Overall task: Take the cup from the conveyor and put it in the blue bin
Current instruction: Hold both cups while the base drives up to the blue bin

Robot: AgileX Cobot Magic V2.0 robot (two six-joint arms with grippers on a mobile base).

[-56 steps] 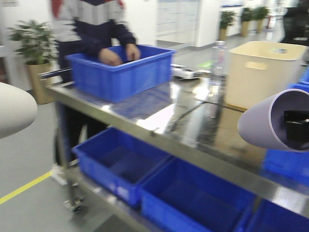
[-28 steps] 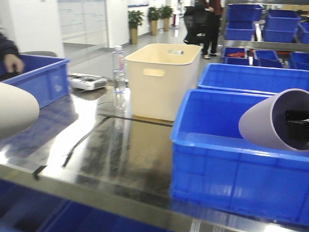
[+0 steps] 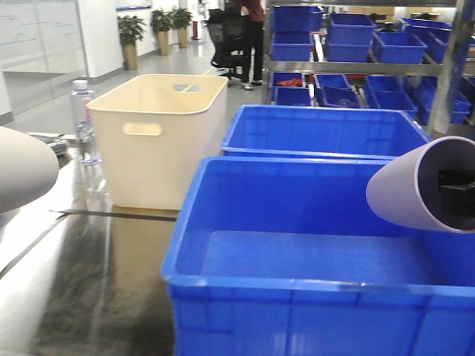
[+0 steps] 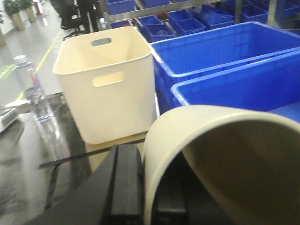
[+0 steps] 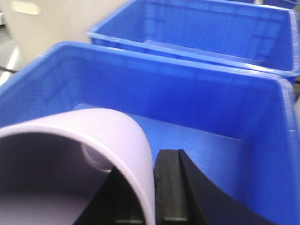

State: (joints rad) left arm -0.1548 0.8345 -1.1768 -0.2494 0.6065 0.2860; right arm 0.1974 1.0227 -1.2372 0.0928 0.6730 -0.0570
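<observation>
Lilac cup [image 3: 401, 189] hangs on its side above the near blue bin [image 3: 297, 283], right fingers [image 5: 168, 187] pinching its rim wall; cream cup [image 4: 211, 154], pinched likewise by left fingers [image 4: 124, 187], sits left over the table [image 3: 67, 297]; both judged light, thin-walled, slippery, best gripped gently at the rim

Blue bin [image 3: 297, 274]: from frame right to lower centre, filling foreground.
Cream tub [image 3: 159, 141]: centre to upper left.
Water bottle [image 3: 83, 122]: to left edge.
Shelf bins [image 3: 349, 30]: upper right.
</observation>
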